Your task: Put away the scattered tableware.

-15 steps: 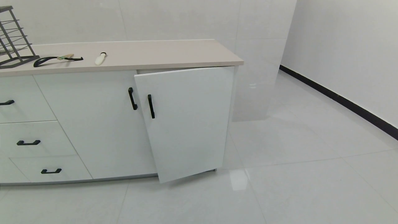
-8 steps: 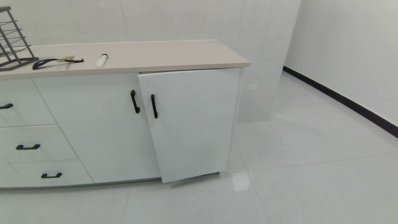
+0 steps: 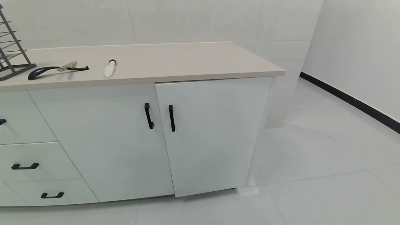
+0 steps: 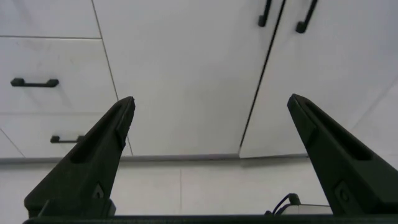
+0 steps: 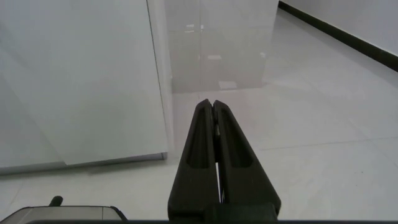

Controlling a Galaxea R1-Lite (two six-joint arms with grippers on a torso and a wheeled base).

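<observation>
On the beige countertop (image 3: 175, 61) lie a black ladle (image 3: 47, 70), a wooden-handled utensil (image 3: 68, 66) resting across it, and a white utensil with a black tip (image 3: 109, 69). My left gripper (image 4: 210, 99) is open, low in front of the white cabinet doors (image 4: 186, 74), with nothing between its fingers. My right gripper (image 5: 212, 104) is shut and empty, low over the floor beside the cabinet's right end (image 5: 74, 81). The right cabinet door (image 3: 212, 134) with its black handle (image 3: 171, 118) stands almost shut, slightly proud at the bottom.
A dark wire rack (image 3: 12, 47) stands at the counter's far left. Drawers with black handles (image 3: 25, 166) fill the cabinet's left part. Bare tiled floor (image 3: 328, 175) stretches to the right, up to a wall with a black skirting (image 3: 359, 107).
The right cabinet door has swung from ajar to nearly shut. The head camera has moved closer to the cabinet and shifted, so the whole picture has slid.
</observation>
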